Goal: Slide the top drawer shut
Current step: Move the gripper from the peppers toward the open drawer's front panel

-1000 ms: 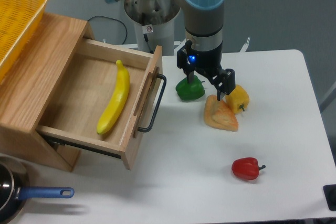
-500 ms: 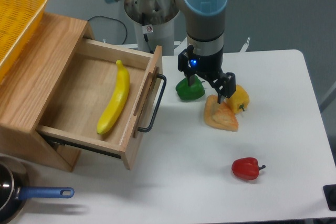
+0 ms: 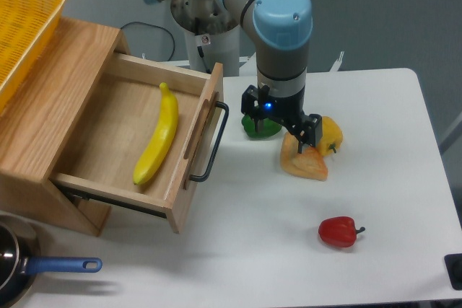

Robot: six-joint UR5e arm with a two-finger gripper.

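The one camera looks down on a white table (image 3: 375, 200) from the front. At the left stands an oak cabinet (image 3: 50, 106), and its top drawer (image 3: 137, 142) is pulled well out toward the table's middle. The drawer front (image 3: 201, 146) faces right, with a black bar handle (image 3: 211, 142) standing off it. A banana (image 3: 159, 135) lies lengthwise on the drawer floor. A yellow basket (image 3: 22, 27) sits on the cabinet top at the far left.

The arm (image 3: 281, 34) reaches down from the back, its wrist just right of the drawer front. The gripper (image 3: 281, 124) hangs well above the table with its jaws spread and nothing between them. One finger (image 3: 258, 106) stands over a green pepper (image 3: 260, 126); the other (image 3: 309, 129) is over an orange wedge (image 3: 303, 160) and just beside a yellow pepper (image 3: 328, 135). A blue light glows on the gripper body. The gripper is near the handle but apart from it.

A red pepper (image 3: 338, 231) lies alone toward the front of the table. At the lower left corner a pan (image 3: 11, 265) with a blue handle (image 3: 61, 265) shows in part.
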